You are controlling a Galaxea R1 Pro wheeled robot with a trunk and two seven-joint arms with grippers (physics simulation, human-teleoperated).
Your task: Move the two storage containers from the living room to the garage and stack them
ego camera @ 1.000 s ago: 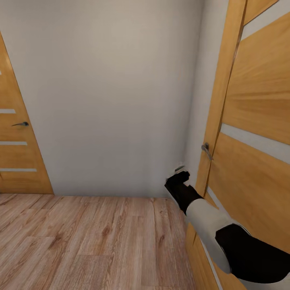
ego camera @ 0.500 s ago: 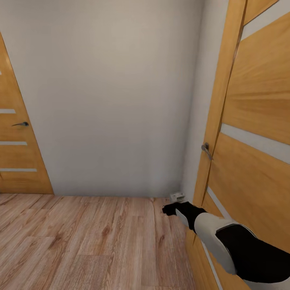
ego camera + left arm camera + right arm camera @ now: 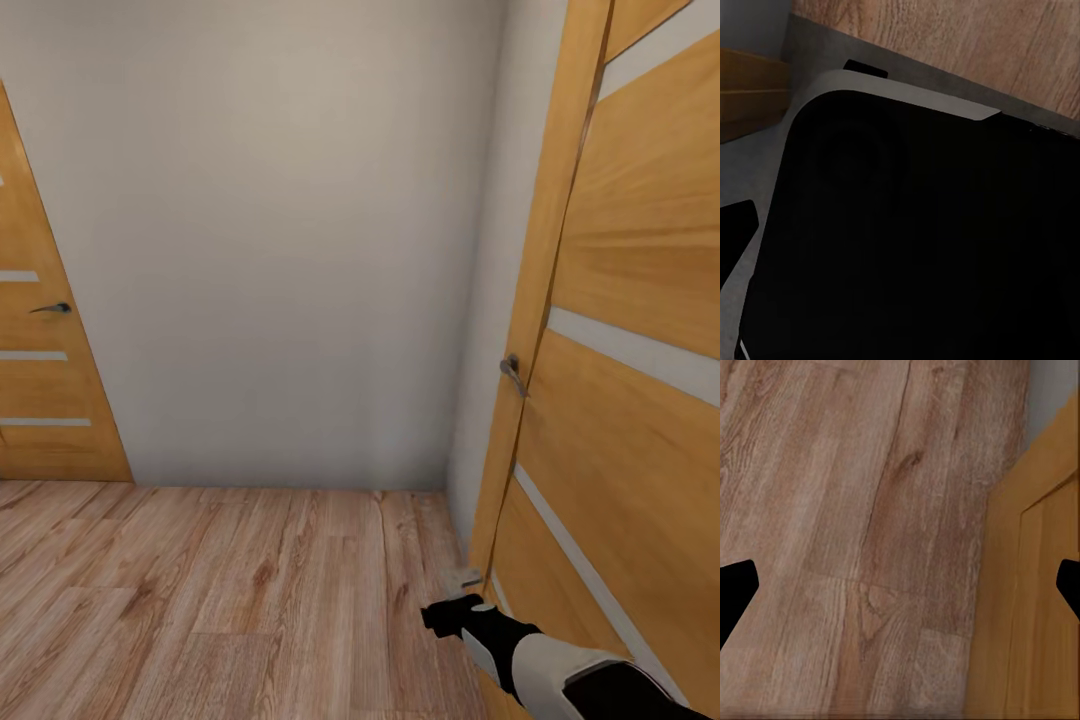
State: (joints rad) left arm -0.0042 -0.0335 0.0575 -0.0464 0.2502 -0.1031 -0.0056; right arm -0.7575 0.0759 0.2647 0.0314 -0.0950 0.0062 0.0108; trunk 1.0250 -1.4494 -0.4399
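Right gripper (image 3: 447,612) hangs low at the near right, just beside the right door (image 3: 620,400), over plank floor (image 3: 200,600); its fingers (image 3: 735,592) stand wide apart, grasping nothing. Left gripper's state cannot be told; its wrist view faces a dark body (image 3: 915,240). Second door (image 3: 40,380) at far left; grey wall (image 3: 280,250) between.

Floor (image 3: 220,590): light wood planks, visibly grained, matt. Doors, right (image 3: 620,400) and left (image 3: 40,390): orange-toned smooth wood veneer (pale inlaid strips), with dull metal handles (image 3: 512,374). Wall (image 3: 270,240): plain matt grey-white.

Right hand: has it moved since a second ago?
Yes. The right hand has dropped from just below the door handle to near the floor.
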